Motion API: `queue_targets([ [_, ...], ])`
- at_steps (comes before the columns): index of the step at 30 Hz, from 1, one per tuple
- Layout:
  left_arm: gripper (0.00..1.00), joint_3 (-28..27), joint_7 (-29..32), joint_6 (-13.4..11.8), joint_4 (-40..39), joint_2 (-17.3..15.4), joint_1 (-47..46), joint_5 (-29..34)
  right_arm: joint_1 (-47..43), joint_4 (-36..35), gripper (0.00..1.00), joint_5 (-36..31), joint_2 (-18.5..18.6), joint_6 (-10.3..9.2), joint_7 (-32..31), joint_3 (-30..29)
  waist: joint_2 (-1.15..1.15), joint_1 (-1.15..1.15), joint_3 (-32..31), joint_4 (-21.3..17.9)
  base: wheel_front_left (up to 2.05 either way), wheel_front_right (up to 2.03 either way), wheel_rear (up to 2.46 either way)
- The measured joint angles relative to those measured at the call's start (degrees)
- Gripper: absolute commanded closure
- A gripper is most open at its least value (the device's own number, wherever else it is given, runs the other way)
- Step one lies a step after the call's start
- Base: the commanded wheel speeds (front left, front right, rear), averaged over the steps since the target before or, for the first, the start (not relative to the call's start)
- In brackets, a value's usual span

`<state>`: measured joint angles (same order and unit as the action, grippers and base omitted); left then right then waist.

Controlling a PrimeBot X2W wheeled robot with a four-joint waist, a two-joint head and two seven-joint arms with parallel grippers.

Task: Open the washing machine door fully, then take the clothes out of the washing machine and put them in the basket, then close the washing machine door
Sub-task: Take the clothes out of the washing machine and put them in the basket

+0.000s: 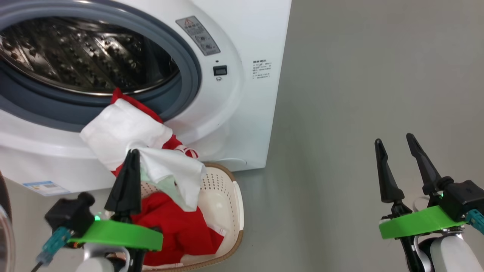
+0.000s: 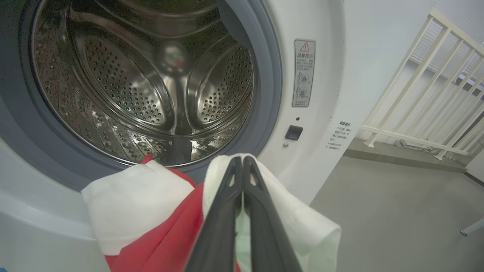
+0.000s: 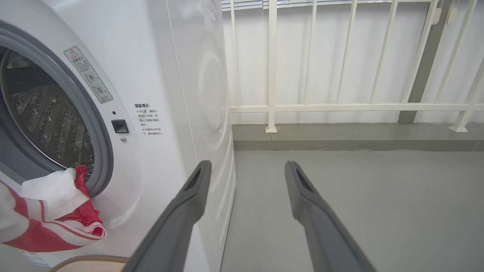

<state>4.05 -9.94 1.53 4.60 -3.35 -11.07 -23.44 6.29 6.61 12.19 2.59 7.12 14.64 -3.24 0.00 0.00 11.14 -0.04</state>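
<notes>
The washing machine [image 1: 234, 113] stands with its steel drum [image 2: 151, 75] uncovered. A sliver of the washing machine door [image 1: 4, 226], dark rim and glass, shows at the left edge. The red and white clothes [image 1: 124, 128] trail from the grey rubber ring down into the cream basket [image 1: 238, 196] on the floor below. My left gripper [image 1: 132, 153] is above the basket, shut on a white fold of the clothes [image 2: 302, 226]. My right gripper [image 1: 394, 139] hovers open over bare floor to the right, holding nothing. From the right wrist, the clothes [image 3: 56, 211] hang at the drum's lip.
Grey floor [image 1: 359, 94] stretches to the right of the machine. A white railing [image 3: 272, 105] with a low grey kerb runs behind it. The basket's brown rim [image 3: 90, 260] sits against the machine's front.
</notes>
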Motion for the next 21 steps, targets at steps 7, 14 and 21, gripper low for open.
queue_targets([
  [7, 1.0, 1.4, -2.0, 1.6, 13.0, 0.6, -7.2, -1.4, 2.2, -0.4, 0.0, 0.0, 0.0, 0.0, 0.0, 0.3, 0.0, 0.0, 4.0, -0.2, 0.0, 0.0, 0.0],
  [14, 1.0, 1.6, -3.8, 2.6, 26.7, 0.8, -13.5, -2.3, 4.6, -0.6, 0.0, -0.2, 0.0, 0.0, 0.0, 0.7, 0.0, 0.0, 7.7, -0.5, 0.0, 0.0, 0.0],
  [21, 1.0, 1.5, -4.1, 3.7, 42.0, 1.3, -20.2, -4.5, 6.2, -1.0, 0.0, -0.3, 0.1, 0.0, 0.0, 1.2, 0.0, 0.0, 11.0, -1.0, 0.0, 0.0, 0.0],
])
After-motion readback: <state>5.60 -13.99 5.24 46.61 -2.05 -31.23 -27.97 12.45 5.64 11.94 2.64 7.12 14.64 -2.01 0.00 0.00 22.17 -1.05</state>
